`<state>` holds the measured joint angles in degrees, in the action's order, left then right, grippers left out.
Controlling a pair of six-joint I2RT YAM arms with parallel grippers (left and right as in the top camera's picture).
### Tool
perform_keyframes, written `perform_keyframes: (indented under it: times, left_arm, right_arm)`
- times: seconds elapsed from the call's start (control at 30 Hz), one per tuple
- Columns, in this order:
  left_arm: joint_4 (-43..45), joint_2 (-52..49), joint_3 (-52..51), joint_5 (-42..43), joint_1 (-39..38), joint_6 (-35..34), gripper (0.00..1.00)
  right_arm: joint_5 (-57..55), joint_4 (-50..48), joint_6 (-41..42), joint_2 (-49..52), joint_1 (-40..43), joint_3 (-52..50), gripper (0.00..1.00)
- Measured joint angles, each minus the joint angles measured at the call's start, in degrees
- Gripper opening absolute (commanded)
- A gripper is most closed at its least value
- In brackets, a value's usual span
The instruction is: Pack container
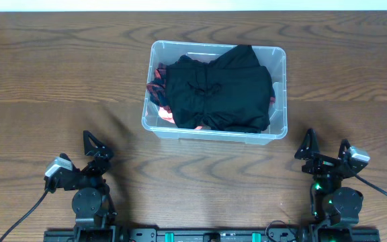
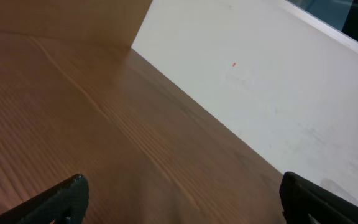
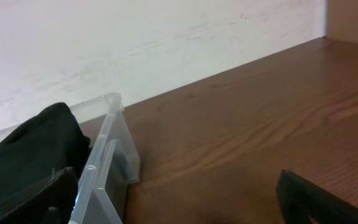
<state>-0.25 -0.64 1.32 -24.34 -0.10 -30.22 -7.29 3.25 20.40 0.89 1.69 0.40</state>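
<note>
Overhead: clear rectangular plastic container (image 1: pixel 279 94), holding black cloth (image 1: pixel 220 91), is lying crosswise ahead, right gripper (image 1: pixel 326 144) sitting about level with left gripper (image 1: pixel 96 146); left wrist: left gripper (image 2: pixel 182 196) is gaping empty over brown wooden table (image 2: pixel 73 93); right wrist: right gripper (image 3: pixel 179 199) is gaping empty, container (image 3: pixel 104 155) showing ahead-left.

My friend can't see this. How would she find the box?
On the wooden table, look past the middle. The container is a rectangular bin full of black clothing. Unlike the dark left gripper and right gripper nearer the front, it is see-through.
</note>
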Motion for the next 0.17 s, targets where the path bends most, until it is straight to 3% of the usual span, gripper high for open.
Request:
perform_keyframes:
  times: [0.17]
  left_arm:
    - [-0.02, 0.00, 0.00, 0.00, 0.00, 0.00, 0.98]
  right_arm:
    - [0.00, 0.00, 0.00, 0.00, 0.00, 0.00, 0.99]
